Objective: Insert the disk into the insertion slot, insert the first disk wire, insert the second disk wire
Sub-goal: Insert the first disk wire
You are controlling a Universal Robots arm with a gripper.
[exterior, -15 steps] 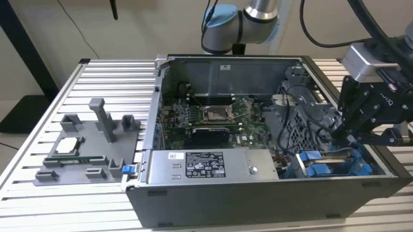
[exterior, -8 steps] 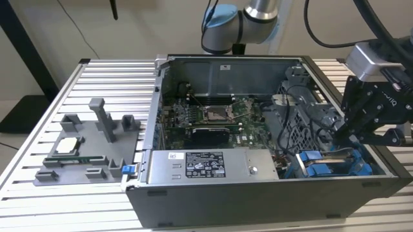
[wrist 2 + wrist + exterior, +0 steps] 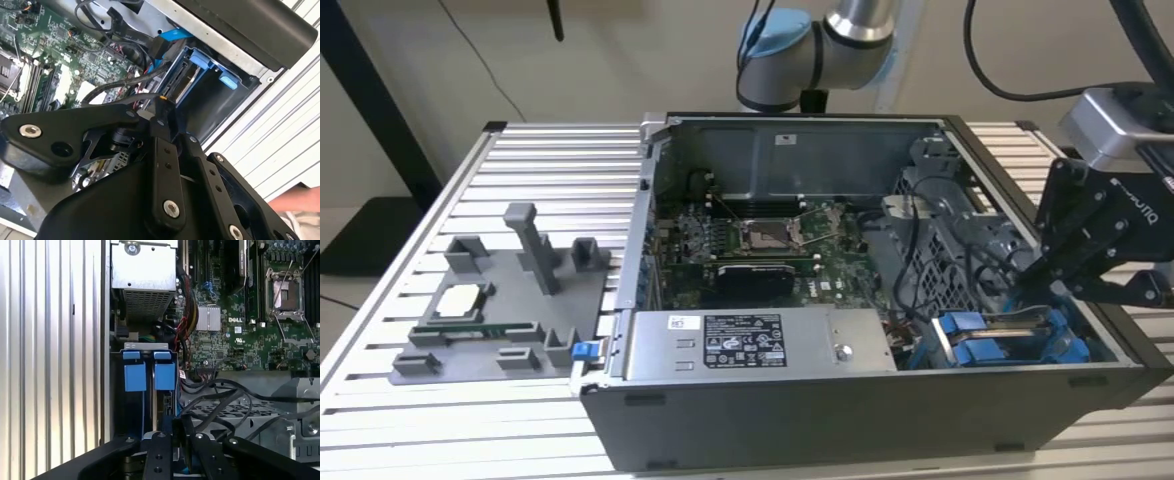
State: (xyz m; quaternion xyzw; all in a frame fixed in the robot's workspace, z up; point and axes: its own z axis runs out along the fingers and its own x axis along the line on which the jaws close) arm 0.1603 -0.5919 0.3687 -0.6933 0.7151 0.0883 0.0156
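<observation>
The open computer case [image 3: 854, 400] lies on a slatted metal table. At its corner on the exterior view's right is the insertion slot [image 3: 987, 350] with blue rails and two blue tabs [image 3: 135, 375]. The disk [image 3: 186, 82] sits inside it, with only its silver edge showing. My black gripper [image 3: 1034, 285] hangs just over the slot's inner end. In both wrist views its fingers [image 3: 161, 102] are pressed together on the end of a black disk wire [image 3: 179, 432] right at the disk's edge. A blue wire [image 3: 172, 36] runs beside the slot.
The labelled power-supply box [image 3: 747, 345] lies along the case's front, and the motherboard [image 3: 761, 240] sits behind it. A perforated metal cage [image 3: 260, 410] draped with black cables [image 3: 220, 390] stands close beside the slot. A grey fixture [image 3: 507, 300] with small parts rests on the table at the exterior view's left.
</observation>
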